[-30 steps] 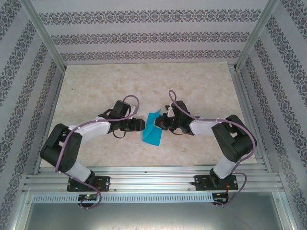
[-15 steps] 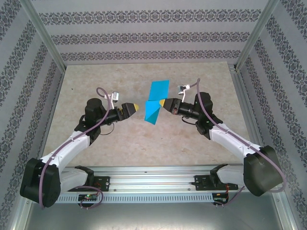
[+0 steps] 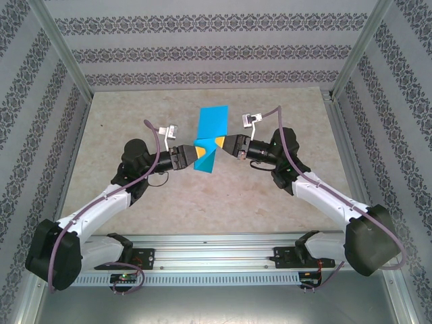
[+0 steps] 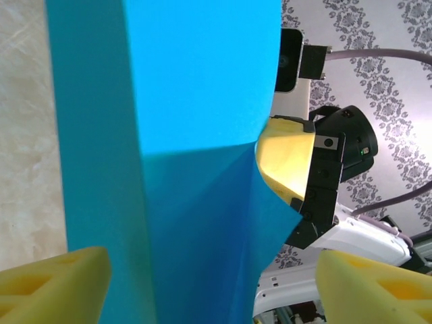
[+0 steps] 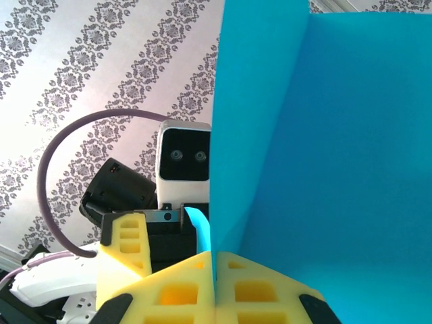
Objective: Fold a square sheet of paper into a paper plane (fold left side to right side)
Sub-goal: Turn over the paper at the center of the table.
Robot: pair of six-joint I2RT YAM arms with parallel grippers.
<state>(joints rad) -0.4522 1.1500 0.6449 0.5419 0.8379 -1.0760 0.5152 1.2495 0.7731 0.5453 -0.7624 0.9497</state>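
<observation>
The square sheet of paper (image 3: 213, 124), cyan-blue and creased into folded panels, hangs upright in the air above the table's middle. My right gripper (image 3: 220, 142) is shut on its right edge; in the right wrist view the yellow pads (image 5: 169, 293) press together on the sheet (image 5: 351, 169). My left gripper (image 3: 194, 156) stands open at the sheet's lower left. In the left wrist view its two yellow fingertips (image 4: 57, 283) sit far apart with the sheet (image 4: 196, 135) between them, touching neither. A paper plane is out of view.
The marbled tabletop (image 3: 283, 196) lies below both raised arms. An aluminium rail (image 3: 216, 246) runs along the near edge, and patterned walls with metal uprights (image 3: 64, 50) close in the left, right and far sides.
Both arms rose from low over the table, lifting the sheet with the right gripper. In the last half second the left gripper moved right until its open jaws straddle the sheet.
</observation>
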